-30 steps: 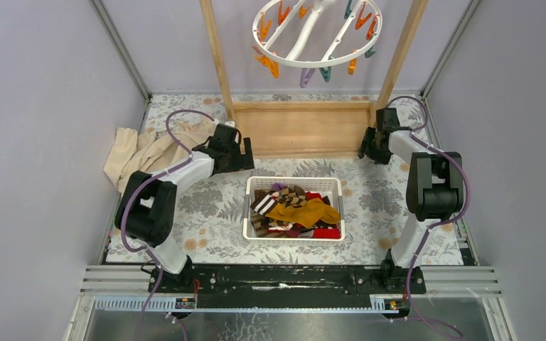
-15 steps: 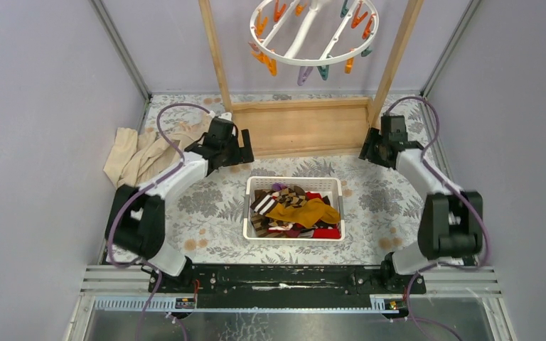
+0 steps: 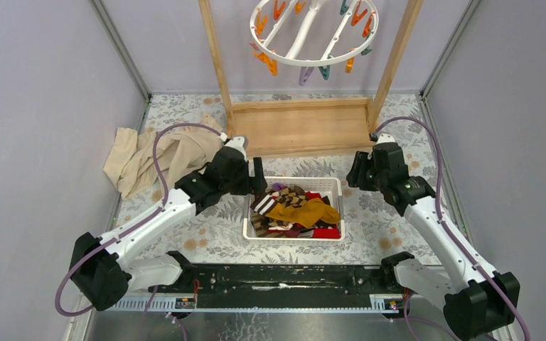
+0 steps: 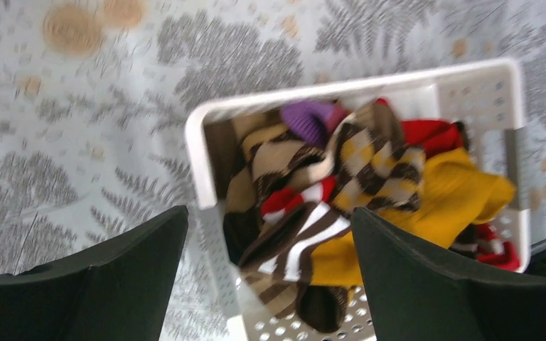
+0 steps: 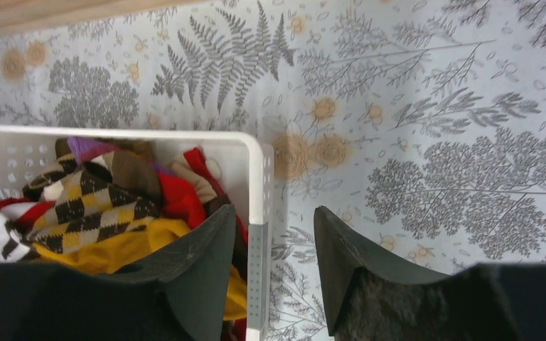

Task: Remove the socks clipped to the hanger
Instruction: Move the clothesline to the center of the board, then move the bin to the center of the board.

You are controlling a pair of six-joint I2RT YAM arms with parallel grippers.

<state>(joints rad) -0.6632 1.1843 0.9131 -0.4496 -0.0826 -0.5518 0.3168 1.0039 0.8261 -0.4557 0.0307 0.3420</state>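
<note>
floral table (image 5: 434, 106); left gripper (image 4: 270, 220) gapes wide, right gripper (image 5: 275, 213) less, both empty.

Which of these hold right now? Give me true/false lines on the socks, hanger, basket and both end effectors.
1. Socks hang from the hanger's clips. False: the clips are bare, and the socks lie piled in the white basket.
2. The left end effector and the right end effector are both open and hold nothing. True.
3. The beige cloth is inside the basket. False: it lies on the table, left of the basket.
4. The left end effector is at the basket's left side and the right end effector at its right side. True.
</note>
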